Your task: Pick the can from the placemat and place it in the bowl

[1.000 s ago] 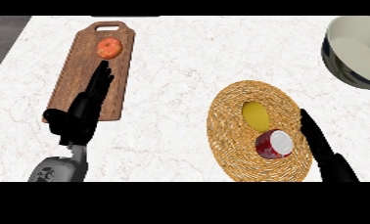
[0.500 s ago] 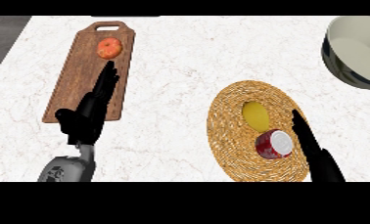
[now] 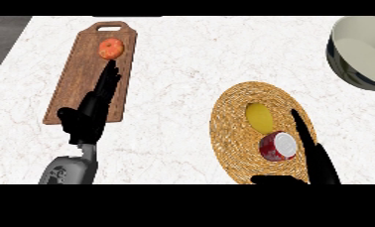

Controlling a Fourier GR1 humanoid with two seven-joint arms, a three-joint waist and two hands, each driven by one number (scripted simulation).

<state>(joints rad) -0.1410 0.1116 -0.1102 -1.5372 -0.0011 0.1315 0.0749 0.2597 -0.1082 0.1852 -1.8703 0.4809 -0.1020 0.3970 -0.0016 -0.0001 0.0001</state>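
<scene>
The bowl [image 3: 356, 52] is cut off by the right edge. The right hand [image 3: 316, 159], cut off at the lower edge, covers the rim of the placemat [image 3: 230, 127] beside the can [image 3: 278, 145].

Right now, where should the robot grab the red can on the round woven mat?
Round the curved side of the small red can, below its white top. It seems to stand upright, and the black right hand is open right of it, so come from there; a yellow oval crowds the far side.

Can [image 3: 279, 146] on placemat [image 3: 230, 137] — bowl [image 3: 356, 52] behind-right
</scene>
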